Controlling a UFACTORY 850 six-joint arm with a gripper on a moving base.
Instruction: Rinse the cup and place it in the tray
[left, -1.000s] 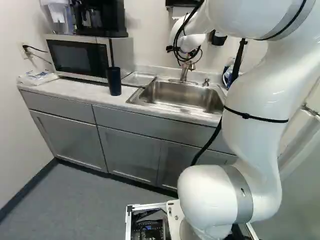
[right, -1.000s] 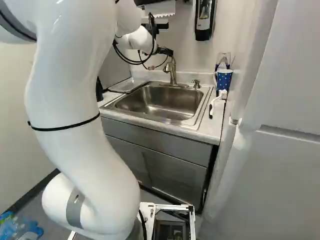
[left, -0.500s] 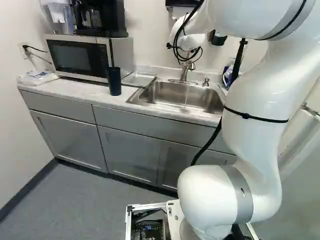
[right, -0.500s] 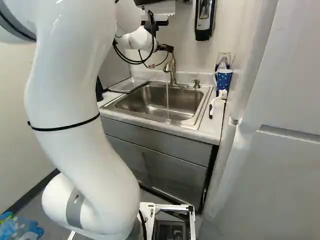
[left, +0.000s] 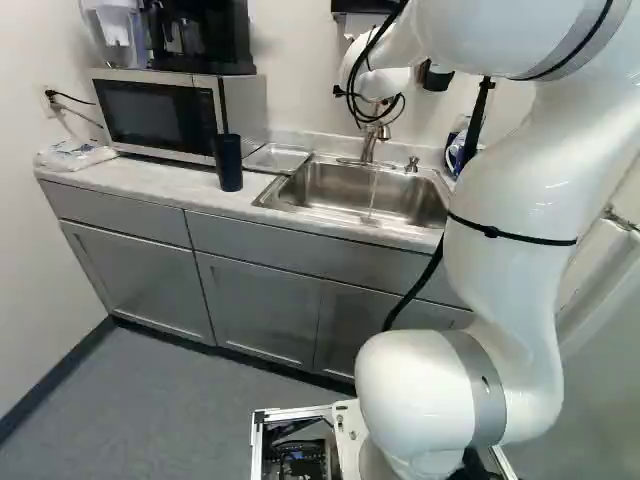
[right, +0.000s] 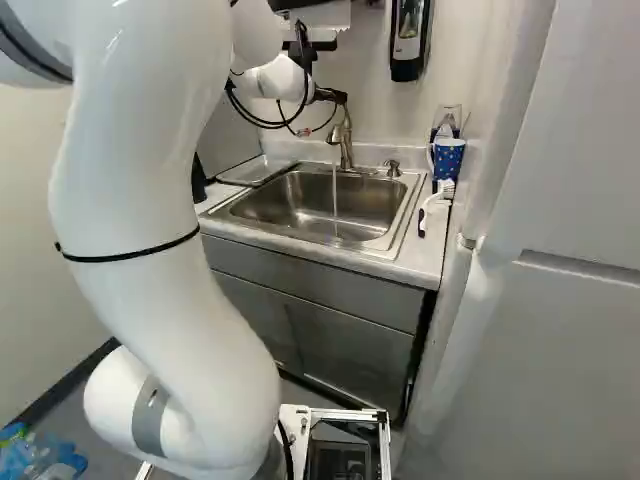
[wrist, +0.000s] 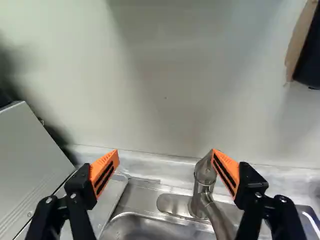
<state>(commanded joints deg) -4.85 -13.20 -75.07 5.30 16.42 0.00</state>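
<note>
Had the gripper (wrist: 165, 152) spread by the running faucet (right: 344, 140) at the far side. Saw the dark cup (left: 228, 163) upright, left of the sink (right: 285, 200), near the tray (left: 277, 157). Probably needed to back clear, then close squarely.

Driving from afar, here's what I can't see. Top right of the left base view, my arm (left: 510, 200) runs out of frame, and it blocks most of the blue dotted cup (right: 448, 160). In the right base view it covers nearly all of the dark tumbler (left: 229, 165) at left. Gripper (right: 332, 97) is too small to read up there, upper middle. Coffee maker (left: 205, 35) gets chopped by the top edge, upper left. In the wrist view, one finger hides some tray (wrist: 116, 190), and the faucet (wrist: 205, 182) gets partly hidden by the other.
</note>
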